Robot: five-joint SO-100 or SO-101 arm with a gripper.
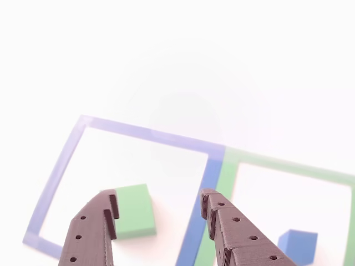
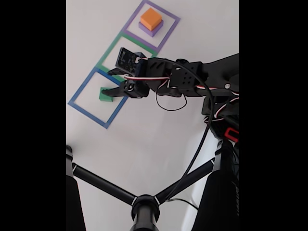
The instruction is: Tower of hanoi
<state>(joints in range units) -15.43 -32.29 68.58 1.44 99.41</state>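
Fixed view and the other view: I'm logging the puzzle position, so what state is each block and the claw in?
Green block: flat in the blue square, not gripped.
Blue block: in the green square, alone.
Orange block: stacked on the purple block.
Claw: open, beside the green block.

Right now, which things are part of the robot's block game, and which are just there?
Part of the game:
green foam cube in the blue tape square
small blue cube in the green tape square
orange cube atop purple block, purple tape square
open dark gripper

Just there:
black tripod legs
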